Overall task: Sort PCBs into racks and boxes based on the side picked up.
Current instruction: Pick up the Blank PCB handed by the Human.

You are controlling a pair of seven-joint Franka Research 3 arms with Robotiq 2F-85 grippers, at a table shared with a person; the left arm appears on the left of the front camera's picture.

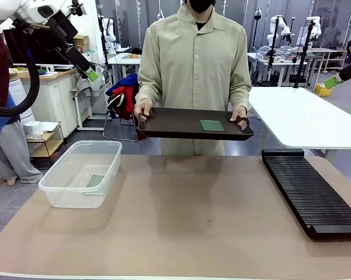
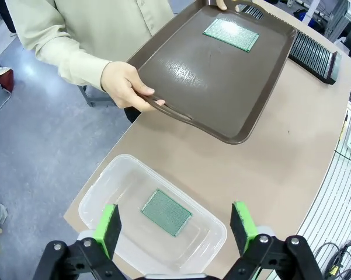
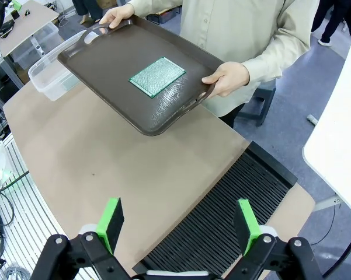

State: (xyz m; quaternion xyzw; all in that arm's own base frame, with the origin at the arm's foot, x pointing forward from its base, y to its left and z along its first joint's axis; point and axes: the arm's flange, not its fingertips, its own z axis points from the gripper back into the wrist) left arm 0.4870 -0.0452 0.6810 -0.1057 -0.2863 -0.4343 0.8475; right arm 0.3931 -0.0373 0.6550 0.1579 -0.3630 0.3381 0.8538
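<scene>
**Above the table, both grippers hang spread while one board is offered on a tray**

Across the table (image 1: pixel 193 233), a person holds a dark brown tray (image 1: pixel 175 125) in the air by its handles. One green PCB (image 1: pixel 212 125) lies flat on it, toward the robot's right and near the person's hand (image 1: pixel 239 111) on that handle. A second PCB (image 2: pixel 166 212) already lies on the floor of the clear box (image 1: pixel 97 142).

The left gripper (image 2: pixel 175 210) hangs high over that box, fingers wide apart and empty. The right gripper (image 3: pixel 178 204) hangs over the black rack (image 1: pixel 312 195), likewise spread with nothing between its pads.

The risks sit in the pick itself. The board is thin and lies flat on a smooth tray, so fingertips may skate it along rather than catch an edge. The tray is hand-held, not resting on the table, so downward pressure could tip or sink it and slide the board off. A descent slightly off line could meet the person's fingers. If the wrong arm takes it, the board goes to the wrong place.
</scene>
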